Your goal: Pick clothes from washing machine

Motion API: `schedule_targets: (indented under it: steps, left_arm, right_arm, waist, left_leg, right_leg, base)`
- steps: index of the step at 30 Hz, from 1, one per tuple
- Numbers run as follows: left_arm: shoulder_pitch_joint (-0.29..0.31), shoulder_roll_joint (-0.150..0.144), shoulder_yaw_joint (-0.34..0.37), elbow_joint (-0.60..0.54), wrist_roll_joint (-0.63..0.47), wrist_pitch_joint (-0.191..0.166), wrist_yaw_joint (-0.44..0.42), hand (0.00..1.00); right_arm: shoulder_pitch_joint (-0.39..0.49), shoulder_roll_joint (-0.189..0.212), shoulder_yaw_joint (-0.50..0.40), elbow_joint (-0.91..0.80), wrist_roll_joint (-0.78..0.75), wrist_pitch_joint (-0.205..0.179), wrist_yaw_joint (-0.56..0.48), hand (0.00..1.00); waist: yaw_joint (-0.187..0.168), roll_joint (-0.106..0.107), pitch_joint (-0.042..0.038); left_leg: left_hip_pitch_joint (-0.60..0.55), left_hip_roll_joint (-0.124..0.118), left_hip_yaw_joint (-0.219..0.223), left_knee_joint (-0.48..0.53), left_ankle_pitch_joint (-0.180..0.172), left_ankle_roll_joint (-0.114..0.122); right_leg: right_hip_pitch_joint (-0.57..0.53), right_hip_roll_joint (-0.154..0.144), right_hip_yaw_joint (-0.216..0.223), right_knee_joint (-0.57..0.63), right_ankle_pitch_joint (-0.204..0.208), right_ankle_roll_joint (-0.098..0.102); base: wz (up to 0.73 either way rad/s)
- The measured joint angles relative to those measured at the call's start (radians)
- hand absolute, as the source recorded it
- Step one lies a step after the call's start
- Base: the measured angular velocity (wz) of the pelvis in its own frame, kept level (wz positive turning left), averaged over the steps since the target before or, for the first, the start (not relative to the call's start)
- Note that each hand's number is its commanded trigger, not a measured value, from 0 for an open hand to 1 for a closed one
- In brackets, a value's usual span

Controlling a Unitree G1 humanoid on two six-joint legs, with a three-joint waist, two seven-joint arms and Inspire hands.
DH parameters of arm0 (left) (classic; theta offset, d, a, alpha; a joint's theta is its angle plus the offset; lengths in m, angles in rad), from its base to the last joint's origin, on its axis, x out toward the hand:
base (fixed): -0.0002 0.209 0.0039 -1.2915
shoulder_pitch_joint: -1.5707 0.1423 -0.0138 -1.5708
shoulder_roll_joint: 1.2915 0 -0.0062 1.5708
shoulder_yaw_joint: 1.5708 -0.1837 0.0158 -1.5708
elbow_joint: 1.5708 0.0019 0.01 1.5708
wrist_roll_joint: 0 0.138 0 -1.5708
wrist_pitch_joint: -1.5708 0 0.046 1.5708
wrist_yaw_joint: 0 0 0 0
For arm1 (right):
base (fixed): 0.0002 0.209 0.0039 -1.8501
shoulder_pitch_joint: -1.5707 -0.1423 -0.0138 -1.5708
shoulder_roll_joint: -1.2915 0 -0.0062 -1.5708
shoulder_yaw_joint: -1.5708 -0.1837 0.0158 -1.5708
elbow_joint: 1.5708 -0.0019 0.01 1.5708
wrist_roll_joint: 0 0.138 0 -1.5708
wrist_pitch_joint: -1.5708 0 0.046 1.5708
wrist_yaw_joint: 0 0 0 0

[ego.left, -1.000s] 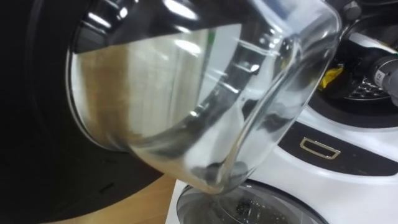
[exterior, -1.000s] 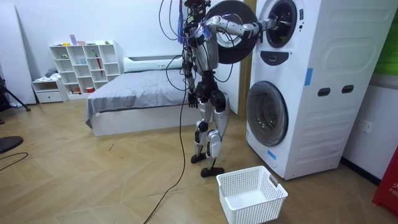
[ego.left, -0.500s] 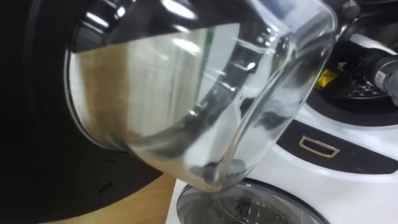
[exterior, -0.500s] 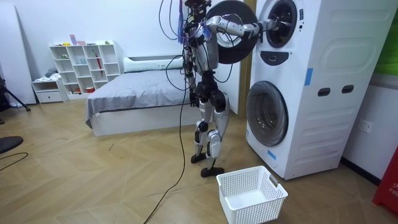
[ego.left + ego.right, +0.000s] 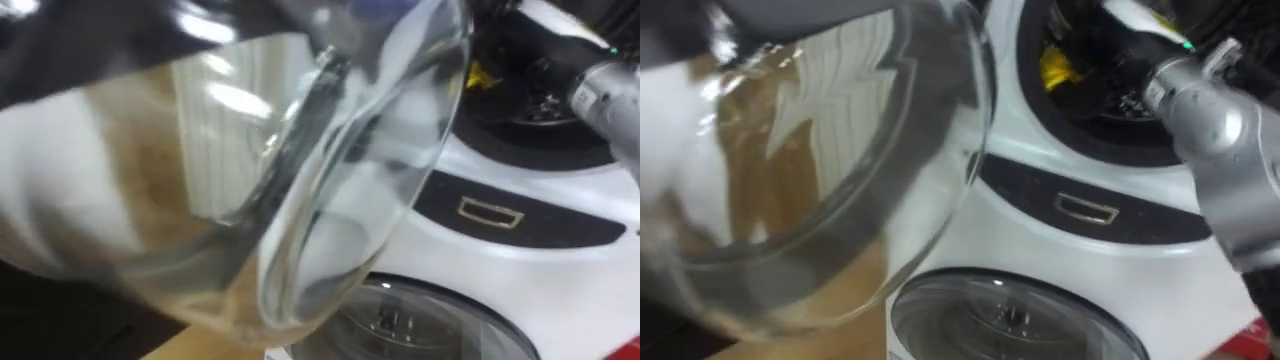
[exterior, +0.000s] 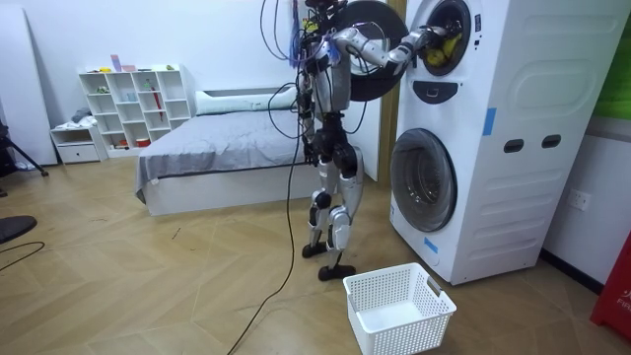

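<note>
I stand close to two stacked washing machines, facing the upper one (image 6: 493, 59). Its round glass door (image 5: 250, 170) is swung open right in front of my head. A yellow cloth (image 5: 1055, 65) lies at the mouth of the dark drum (image 5: 1110, 105). My right forearm (image 5: 1225, 150) comes in from the right and reaches up to that opening, with my right hand (image 6: 419, 41) at the drum's edge beside the yellow cloth (image 6: 441, 49). Its fingers are lost in the dark drum. My left hand (image 6: 310, 155) hangs by my hip.
The lower machine's round door (image 5: 1010, 310) is closed below a dark panel with a small handle (image 5: 490, 212). A white laundry basket (image 6: 399, 306) stands on the wooden floor by my feet. Behind me are a bed (image 6: 217, 148) and a white shelf (image 6: 133, 104).
My right arm has bent and drawn back from deep in the drum to its mouth, where the yellow cloth now shows. My head camera has shifted, so the door glass looks closer.
</note>
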Motion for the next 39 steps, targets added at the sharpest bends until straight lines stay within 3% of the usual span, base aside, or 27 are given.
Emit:
schedule_targets:
  steps: [3, 10, 15, 19, 23, 26, 30, 35, 39]
  left_arm:
    - [0.019, -0.002, -0.003, 0.009, -0.021, -0.011, 0.015, 0.00]
    - [0.020, -0.020, 0.000, 0.012, -0.020, -0.030, 0.065, 0.00]
    - [0.042, -0.023, 0.003, 0.013, -0.020, -0.035, 0.080, 0.00]
    - [0.046, -0.029, 0.003, 0.041, -0.019, -0.049, 0.084, 0.00]
    - [0.063, -0.047, 0.006, 0.080, -0.019, -0.049, 0.089, 0.00]
    - [0.073, -0.064, 0.045, 0.097, -0.021, -0.052, 0.089, 0.00]
    - [0.082, -0.061, 0.080, 0.117, -0.056, -0.060, 0.096, 0.00]
    - [0.087, -0.055, 0.078, 0.136, -0.061, -0.090, 0.107, 0.00]
    - [0.090, -0.051, 0.080, 0.115, -0.051, -0.111, 0.103, 0.00]
  right_arm:
    - [0.092, 0.001, -0.039, -0.159, 0.004, -0.001, -0.006, 1.00]
    - [0.240, 0.010, -0.098, -0.375, 0.097, -0.018, -0.025, 1.00]
    - [0.268, 0.012, -0.136, -0.486, 0.160, -0.084, -0.025, 1.00]
    - [0.285, 0.011, -0.150, -0.504, 0.211, -0.106, -0.024, 1.00]
    - [0.297, 0.012, -0.196, -0.516, 0.300, -0.138, -0.023, 1.00]
    - [0.372, 0.012, -0.293, -0.541, 0.332, -0.173, -0.037, 1.00]
    - [0.521, 0.020, -0.380, -0.547, 0.360, -0.206, -0.067, 1.00]
    - [0.549, 0.020, -0.402, -0.516, 0.355, -0.224, -0.087, 1.00]
    - [0.639, 0.020, -0.523, -0.500, 0.346, -0.244, -0.105, 1.00]
  waist:
    - [-0.052, 0.002, 0.0002]
    - [-0.084, 0.008, 0.0037]
    - [-0.100, 0.010, 0.0029]
    - [-0.112, 0.012, 0.0034]
    - [-0.133, 0.006, -0.0038]
    - [-0.136, 0.006, -0.0039]
    - [-0.155, 0.008, -0.0042]
    - [-0.199, 0.011, -0.0040]
    - [-0.220, 0.004, -0.0039]
  left_leg:
    - [0.006, -0.001, 0.004, -0.013, 0.000, 0.000]
    - [0.018, -0.001, 0.032, -0.020, 0.000, 0.000]
    - [0.018, 0.005, 0.051, -0.020, -0.001, -0.001]
    - [0.022, 0.014, 0.059, -0.019, -0.010, -0.006]
    - [0.026, 0.018, 0.063, -0.006, -0.017, -0.009]
    - [0.034, 0.021, 0.081, 0.002, -0.022, -0.010]
    - [0.035, 0.020, 0.089, 0.005, -0.023, -0.010]
    - [0.042, 0.022, 0.114, 0.000, -0.023, -0.010]
    - [0.050, 0.025, 0.138, -0.011, -0.027, -0.011]
  right_leg:
    - [-0.001, 0.002, 0.022, -0.001, 0.000, 0.000]
    - [-0.005, 0.005, 0.061, -0.001, 0.000, 0.000]
    - [-0.016, 0.013, 0.095, 0.002, 0.003, -0.005]
    - [-0.016, 0.021, 0.098, 0.007, 0.009, -0.015]
    - [-0.009, 0.026, 0.103, 0.018, 0.011, -0.018]
    - [-0.003, 0.029, 0.119, 0.014, 0.011, -0.022]
    - [-0.009, 0.031, 0.135, 0.014, 0.011, -0.023]
    - [-0.016, 0.036, 0.156, 0.018, 0.012, -0.023]
    - [-0.021, 0.042, 0.180, 0.017, 0.012, -0.023]
  base:
    - [-0.09]
    - [-0.15]
    - [-0.15]
    - [-0.09]
    - [-0.05]
    - [-0.14]
    - [-0.06]
    - [-0.16]
    - [-0.15]
